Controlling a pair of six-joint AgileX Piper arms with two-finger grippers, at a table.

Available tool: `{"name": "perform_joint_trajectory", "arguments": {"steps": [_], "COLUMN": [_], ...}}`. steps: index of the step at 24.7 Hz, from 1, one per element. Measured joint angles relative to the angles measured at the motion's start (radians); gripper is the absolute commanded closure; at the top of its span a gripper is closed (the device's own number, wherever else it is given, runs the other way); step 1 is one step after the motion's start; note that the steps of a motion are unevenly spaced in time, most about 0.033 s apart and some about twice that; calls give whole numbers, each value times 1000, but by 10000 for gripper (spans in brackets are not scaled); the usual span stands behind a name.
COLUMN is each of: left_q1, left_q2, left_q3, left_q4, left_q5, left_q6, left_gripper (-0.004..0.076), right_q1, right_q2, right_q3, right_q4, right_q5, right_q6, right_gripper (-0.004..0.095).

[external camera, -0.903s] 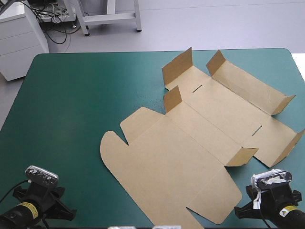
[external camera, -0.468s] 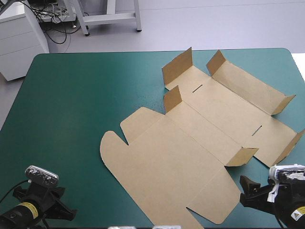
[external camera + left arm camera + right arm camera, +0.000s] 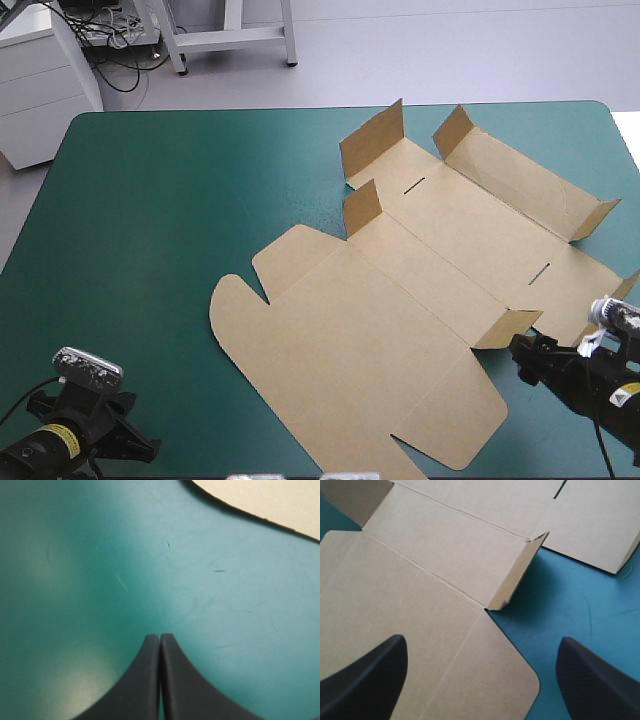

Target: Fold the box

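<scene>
High view: brown box point(image 3: 400, 300) lay mostly flat on counter's point(image 3: 150, 220) right half, few flaps raised. Right gripper point(image 3: 480, 644) gaped wide, empty, facing nearest raised flap point(image 3: 517, 572), likely first grasp. Left gripper point(image 3: 160, 637) pressed together, empty, over bare counter.

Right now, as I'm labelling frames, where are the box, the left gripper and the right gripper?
box point(image 3: 350, 320): high view, on its broad flat panel.
left gripper point(image 3: 160, 638): left wrist view, where its shut fingertips meet.
right gripper point(image 3: 481, 639): right wrist view, midway between its open fingertips.

bare cover point(image 3: 150, 220) left of the box point(image 3: 400, 300); its upright flaps point(image 3: 372, 137) obstruct.
</scene>
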Motion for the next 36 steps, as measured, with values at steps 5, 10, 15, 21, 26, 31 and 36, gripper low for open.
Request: {"name": "perform_joint_trajectory", "arguments": {"steps": [5,10,15,21,26,31,36], "left_q1": [0,0,0,0,0,0,0], "left_q2": [0,0,0,0,0,0,0], "left_q3": [0,0,0,0,0,0,0], "left_q4": [0,-1,-1,-1,-1,-1,-1], "left_q5": [3,3,3,3,3,3,3], "left_q6": [0,0,0,0,0,0,0], "left_gripper": [756,756,756,756,756,756,756], "right_q1": [0,0,0,0,0,0,0], "right_q2": [132,276,373,463,501,538,588], "right_q3": [0,0,0,0,0,0,0], "right_q4": [0,14,-21,-54,-44,-40,-33], "right_q5": [-109,-173,-181,-167,-174,-181,-186], "right_q6": [118,173,233,347,344,324,314], "right_gripper": [155,156,161,161,161,161,178]}}
